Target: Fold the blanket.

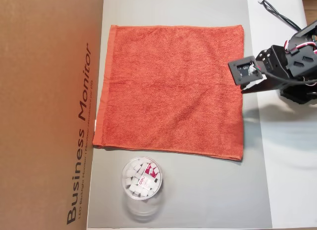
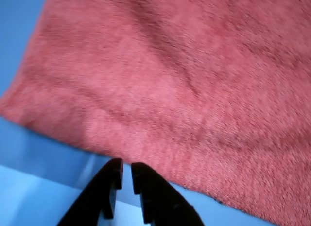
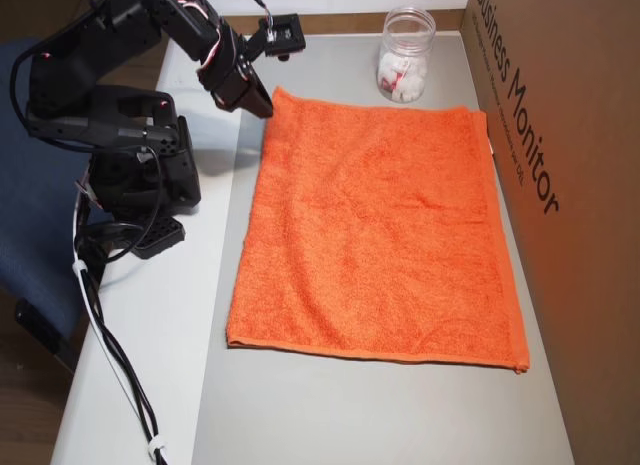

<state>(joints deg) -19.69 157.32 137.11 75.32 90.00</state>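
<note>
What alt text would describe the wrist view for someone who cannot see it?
An orange-red terry-cloth blanket lies flat on a blue-looking surface and fills most of the picture. The black two-finger gripper, almost shut and empty, hovers near its edge.

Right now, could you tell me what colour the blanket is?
Plain orange-red terry, no pattern; the blanket shows best in an overhead view.
</note>
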